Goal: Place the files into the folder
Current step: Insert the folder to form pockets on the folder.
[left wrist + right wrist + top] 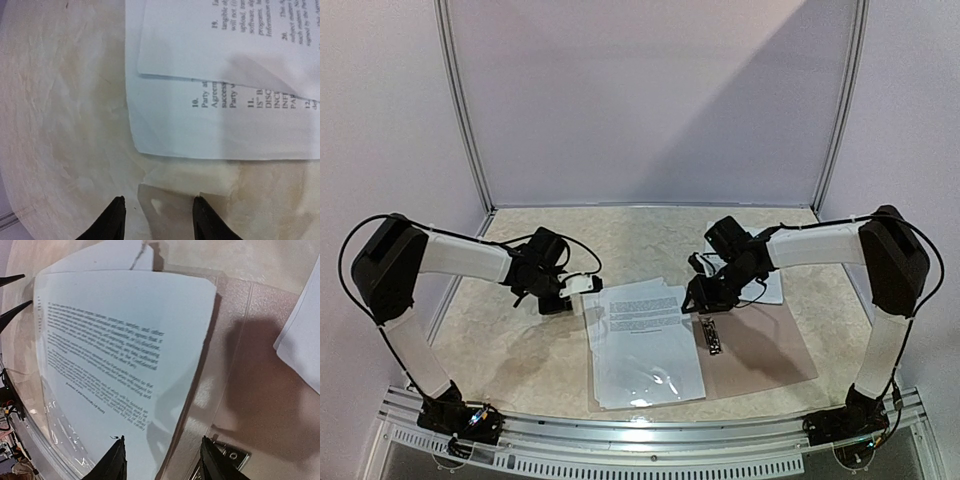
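Observation:
The tan folder [760, 345] lies open on the table, its black metal clip [710, 336] near the spine and its clear plastic sleeve [645, 385] on the left half. Printed white sheets [640, 320] lie on that left half; they also show in the left wrist view [225, 100] and the right wrist view [120, 355]. One more sheet [768, 285] lies behind the right arm. My left gripper [582, 287] is open and empty at the sheets' left edge, over a clear sleeve corner [165, 210]. My right gripper [702, 296] is open and empty above the folder's spine [200, 405].
The table [500, 340] is pale marbled stone, walled by white panels at the back and sides. A metal rail [650, 440] runs along the near edge by the arm bases. The clip also shows in the right wrist view [232, 457].

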You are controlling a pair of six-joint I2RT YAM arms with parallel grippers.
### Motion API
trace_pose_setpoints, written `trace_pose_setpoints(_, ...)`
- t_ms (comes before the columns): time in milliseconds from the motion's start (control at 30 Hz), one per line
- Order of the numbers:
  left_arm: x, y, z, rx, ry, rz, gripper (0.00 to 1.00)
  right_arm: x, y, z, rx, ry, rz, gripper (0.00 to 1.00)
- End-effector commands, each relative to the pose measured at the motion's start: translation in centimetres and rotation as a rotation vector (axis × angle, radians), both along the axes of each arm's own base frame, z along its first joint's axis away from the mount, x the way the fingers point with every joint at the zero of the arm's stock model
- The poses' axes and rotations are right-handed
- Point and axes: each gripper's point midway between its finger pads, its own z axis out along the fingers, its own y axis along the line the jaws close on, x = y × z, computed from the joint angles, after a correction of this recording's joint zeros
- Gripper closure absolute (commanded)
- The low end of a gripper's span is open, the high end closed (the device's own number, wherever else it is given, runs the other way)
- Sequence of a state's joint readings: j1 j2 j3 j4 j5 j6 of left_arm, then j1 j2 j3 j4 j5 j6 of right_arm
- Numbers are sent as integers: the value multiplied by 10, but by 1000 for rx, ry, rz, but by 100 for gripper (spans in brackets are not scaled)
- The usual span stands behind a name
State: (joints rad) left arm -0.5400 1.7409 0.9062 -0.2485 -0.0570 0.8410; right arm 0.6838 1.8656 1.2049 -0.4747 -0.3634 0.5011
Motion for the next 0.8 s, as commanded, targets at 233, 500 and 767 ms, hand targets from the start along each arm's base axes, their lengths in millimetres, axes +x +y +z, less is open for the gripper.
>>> trace_pose_setpoints(233, 19, -9, -24, 10, 49, 32, 54, 19, 26, -28, 122, -18, 109, 77)
trace_pose_setpoints(500, 13, -31, -26, -34, 81, -19, 55, 10, 44, -26, 245, 11, 132, 99)
trace_pose_setpoints(767, 2, -56, -26, -73, 101, -84, 55, -1, 57, -12, 307, 6, 172, 100)
